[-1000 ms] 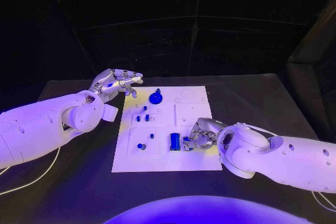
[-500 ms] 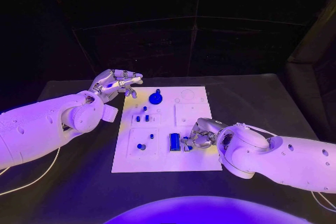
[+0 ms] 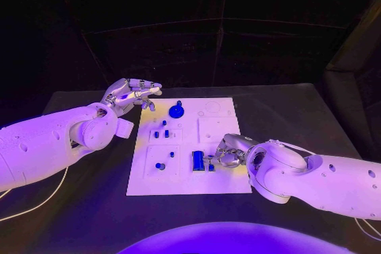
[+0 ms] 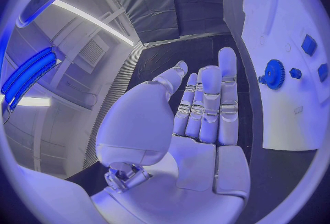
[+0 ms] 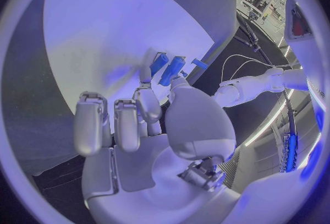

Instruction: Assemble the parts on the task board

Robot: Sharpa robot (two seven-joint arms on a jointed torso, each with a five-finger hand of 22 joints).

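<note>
Lower centre, our right hand (image 3: pixel 226 155) reaches for a small blue part (image 5: pixel 172 70) — light, rigid, slippery; left hand (image 3: pixel 131 92) open, empty.

Head view: high, angled down over the whole black table (image 3: pixel 301 113), task board (image 3: pixel 222 130) central, both arms entering from the sides. Wrist views sit close behind each palm — left hand (image 4: pixel 199 119), right hand (image 5: pixel 148 125). All three share the board.
</note>
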